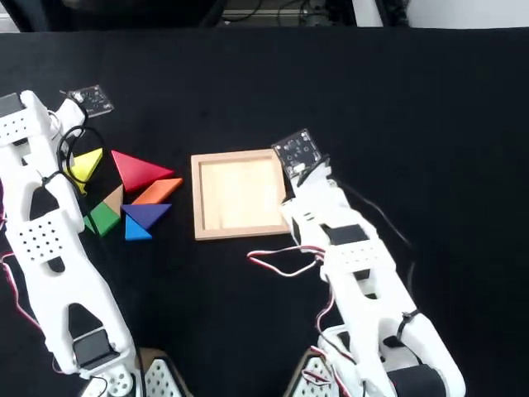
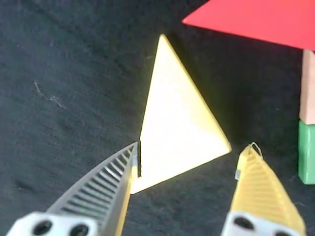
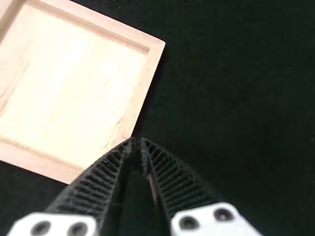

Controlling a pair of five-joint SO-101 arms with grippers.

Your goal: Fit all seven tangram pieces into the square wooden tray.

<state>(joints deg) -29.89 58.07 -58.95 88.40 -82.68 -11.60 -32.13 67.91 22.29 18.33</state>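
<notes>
Left hand [image 2: 192, 152] is spread wide open over the yellow triangle [image 2: 179, 123]. One finger is right at its edge and the other is just off the far side, so nothing's gripped. The other pieces sit clustered on the desk [image 1: 413, 124] left of the tray [image 1: 197, 194]: red triangle [image 1: 140, 169], orange piece [image 1: 157, 192], purple piece [image 1: 149, 212], blue triangle [image 1: 136, 231], green piece [image 1: 103, 220], tan piece [image 1: 113, 198]. Right hand [image 3: 137, 146] is pinched fully closed, holding nothing, tips at the tray's rim near a corner.
</notes>
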